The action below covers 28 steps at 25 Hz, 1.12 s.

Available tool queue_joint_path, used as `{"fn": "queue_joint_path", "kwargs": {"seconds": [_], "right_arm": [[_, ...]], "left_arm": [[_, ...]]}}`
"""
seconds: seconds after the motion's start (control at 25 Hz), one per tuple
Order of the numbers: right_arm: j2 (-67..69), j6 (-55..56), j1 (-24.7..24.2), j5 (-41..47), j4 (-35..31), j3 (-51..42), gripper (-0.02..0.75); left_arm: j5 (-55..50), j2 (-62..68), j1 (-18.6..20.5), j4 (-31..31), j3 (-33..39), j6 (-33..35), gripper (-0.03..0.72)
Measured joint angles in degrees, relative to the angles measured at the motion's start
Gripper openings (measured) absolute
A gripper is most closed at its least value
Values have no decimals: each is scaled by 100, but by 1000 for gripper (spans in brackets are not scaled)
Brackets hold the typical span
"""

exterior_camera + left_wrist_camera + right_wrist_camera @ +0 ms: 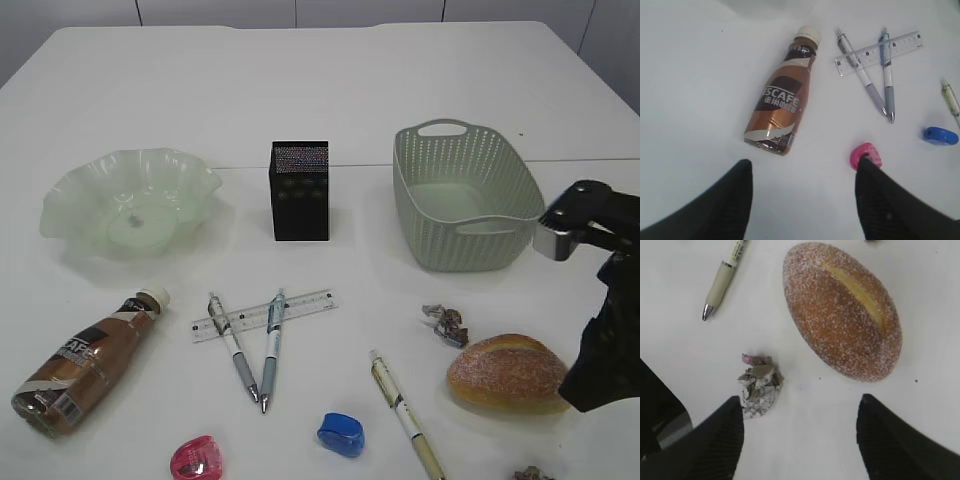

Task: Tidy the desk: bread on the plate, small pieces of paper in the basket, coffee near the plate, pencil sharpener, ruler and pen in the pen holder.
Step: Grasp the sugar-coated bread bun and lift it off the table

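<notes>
The bread (508, 373) lies front right, and also shows in the right wrist view (842, 310). A crumpled paper ball (446, 324) lies left of it. My right gripper (799, 405) is open above the table, with the front paper scrap by its left finger. The right arm (600, 340) hangs beside the bread. My left gripper (802, 170) is open and empty, out of the exterior view. The coffee bottle (782, 105) lies ahead of it, and the pink sharpener (866, 155) is at its right fingertip. The ruler (263, 314) lies under two pens (235, 345).
The green wavy plate (75, 200) is back left, the black pen holder (299, 195) in the middle, the green basket (465, 240) back right. A third pen (405, 412), a blue sharpener (341, 433) and another paper scrap (533, 473) lie at the front.
</notes>
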State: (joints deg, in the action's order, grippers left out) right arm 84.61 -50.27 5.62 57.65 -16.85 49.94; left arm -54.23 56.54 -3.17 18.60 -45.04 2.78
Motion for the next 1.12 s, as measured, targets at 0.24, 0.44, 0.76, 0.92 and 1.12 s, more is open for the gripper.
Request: {"fn": "queue_joint_path", "kwargs": {"seconds": [0.24, 0.44, 0.76, 0.92, 1.12], "right_arm": [[55, -864, 0, -445, 0, -37, 517], [371, -1031, 0, -557, -34, -37, 517], [761, -1174, 0, -946, -144, -37, 517], [891, -1403, 0, -1016, -144, -37, 517], [1151, -1446, 0, -1176, -296, -37, 517]], "left_arm": [[-9, 0, 0, 0, 0, 88, 476], [2, 0, 0, 11, 0, 131, 475], [-106, 0, 0, 11, -14, 144, 476], [-128, 0, 0, 13, -18, 146, 476], [-128, 0, 0, 22, -18, 156, 475]]}}
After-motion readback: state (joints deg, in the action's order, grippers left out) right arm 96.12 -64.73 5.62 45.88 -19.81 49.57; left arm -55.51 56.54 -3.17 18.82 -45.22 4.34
